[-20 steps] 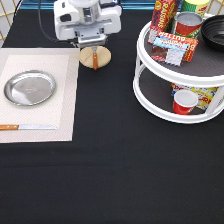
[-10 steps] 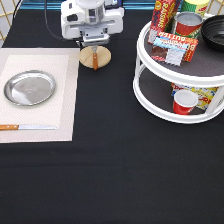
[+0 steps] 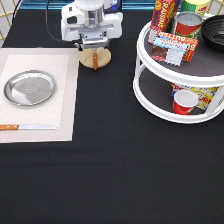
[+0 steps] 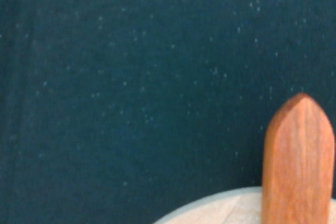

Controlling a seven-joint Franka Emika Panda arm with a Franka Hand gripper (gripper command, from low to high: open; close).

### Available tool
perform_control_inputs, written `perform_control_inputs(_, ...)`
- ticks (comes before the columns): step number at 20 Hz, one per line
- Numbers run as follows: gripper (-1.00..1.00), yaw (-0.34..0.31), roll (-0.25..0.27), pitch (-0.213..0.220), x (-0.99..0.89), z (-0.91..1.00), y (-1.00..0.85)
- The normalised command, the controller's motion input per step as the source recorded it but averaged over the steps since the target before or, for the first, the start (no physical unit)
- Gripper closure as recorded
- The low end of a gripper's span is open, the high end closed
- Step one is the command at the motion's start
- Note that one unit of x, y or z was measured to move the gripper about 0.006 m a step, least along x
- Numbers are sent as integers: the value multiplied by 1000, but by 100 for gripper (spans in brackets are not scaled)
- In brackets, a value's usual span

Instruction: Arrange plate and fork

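The shiny silver plate (image 3: 30, 88) lies on a pale placemat (image 3: 67, 110) at the exterior view's left. The fork (image 3: 95, 61) shows only its orange-brown handle, lying across a round wooden coaster (image 3: 102, 59) near the exterior view's top centre; its tines are hidden under the hand. My gripper (image 3: 94, 49) hangs right over the fork and coaster, and its white body covers the fork's upper part. In the wrist view the fork handle (image 4: 298, 165) lies close by, over the coaster's edge (image 4: 217, 212) and the dark cloth.
A wooden-handled knife (image 3: 27, 127) lies on the placemat below the plate. A white two-tier turntable rack (image 3: 150, 95) with cans, boxes and a red cup (image 3: 184, 101) fills the exterior view's right. Black cloth covers the table.
My gripper has shifted slightly toward the exterior view's right and bottom, staying over the coaster. Plate, knife and coaster have not moved.
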Motion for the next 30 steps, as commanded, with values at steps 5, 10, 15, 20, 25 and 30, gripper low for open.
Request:
perform_control_inputs(5,-100,42,-68,-28,-23,-202,53)
perform_control_inputs(10,-100,36,-98,-16,-44,-233,151)
perform_control_inputs(15,-100,32,-101,-10,-10,-94,196)
perform_control_inputs(20,-100,31,-109,-16,0,-27,156)
perform_control_inputs(25,100,24,-113,-43,-1,-97,72)
perform_control_inputs(30,100,7,-122,-60,-39,-102,31)
